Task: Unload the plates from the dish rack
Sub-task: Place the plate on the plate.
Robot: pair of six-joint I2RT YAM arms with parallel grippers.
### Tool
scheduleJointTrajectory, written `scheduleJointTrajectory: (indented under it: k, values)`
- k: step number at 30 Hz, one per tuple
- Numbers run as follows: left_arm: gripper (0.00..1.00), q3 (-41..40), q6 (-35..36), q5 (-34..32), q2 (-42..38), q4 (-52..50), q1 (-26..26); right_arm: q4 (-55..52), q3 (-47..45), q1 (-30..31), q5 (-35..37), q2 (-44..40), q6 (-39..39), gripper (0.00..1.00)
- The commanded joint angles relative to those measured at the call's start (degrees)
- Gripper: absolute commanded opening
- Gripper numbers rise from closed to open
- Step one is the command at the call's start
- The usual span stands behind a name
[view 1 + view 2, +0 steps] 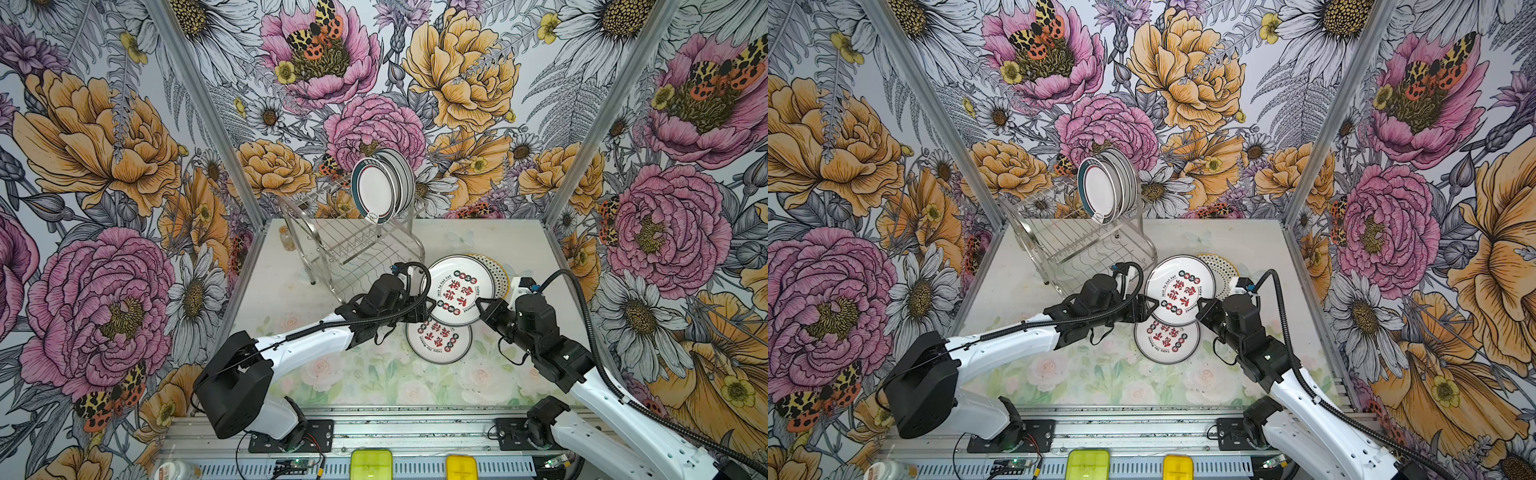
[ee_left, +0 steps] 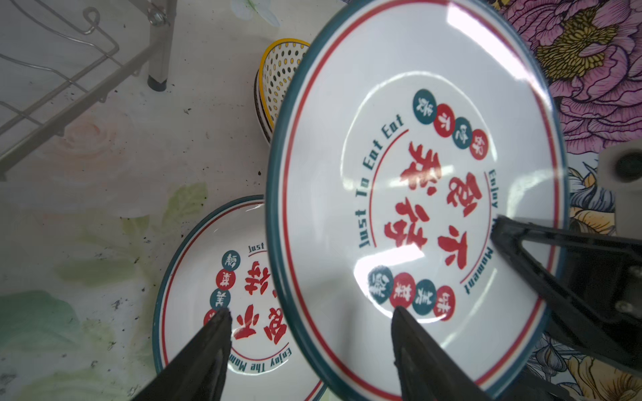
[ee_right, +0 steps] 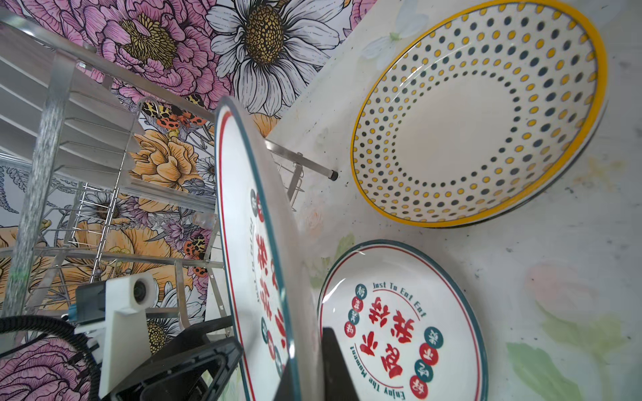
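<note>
My right gripper (image 1: pixel 482 305) (image 3: pixel 305 364) is shut on the rim of a white plate (image 1: pixel 457 291) (image 2: pixel 417 191) with red Chinese characters and holds it tilted above the table. On the opposite side my left gripper (image 1: pixel 430 309) (image 2: pixel 311 312) is open, its fingers straddling that plate's rim. A matching plate (image 1: pixel 438 343) (image 3: pixel 399 330) lies flat beneath. Behind it lies a yellow-rimmed dotted plate (image 1: pixel 496 270) (image 3: pixel 479 114). The dish rack (image 1: pixel 353 245) stands at the back with several upright plates (image 1: pixel 380 189) (image 1: pixel 1106 187) at the right end of its top tier.
A small jar (image 1: pixel 286 237) stands left of the rack near the wall. Flowered walls close in the table on three sides. Two yellow boxes (image 1: pixel 371 463) and a jar (image 1: pixel 176 471) sit below the front rail.
</note>
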Motion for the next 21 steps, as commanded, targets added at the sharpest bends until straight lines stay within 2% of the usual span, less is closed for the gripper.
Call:
scheduleJointTrajectory:
  k: [1,5,7,12,21]
  values:
    - [0.71,1.4,-1.77,4.09,0.67,5.97,0.72,9.62,-1.1,-0.47,-3.93,0.68,3.34,0.0]
    - [0.63,0.09,-3.13,6.57,0.96,9.89,2.01,11.78,-2.38,-0.47,-4.92,1.52,4.32,0.0]
    - [0.51,-0.03,-3.42,7.4,1.16,10.43,2.56,12.51,-2.88,-0.47,-5.26,1.97,4.46,0.0]
    - [0.31,-0.44,-3.54,7.99,1.46,10.62,2.73,13.89,-2.83,-0.48,-6.57,3.68,4.13,0.0]
    - [0.05,-1.64,-3.77,7.54,1.6,9.41,2.66,15.06,-3.26,-0.38,-6.45,6.76,3.09,0.0]
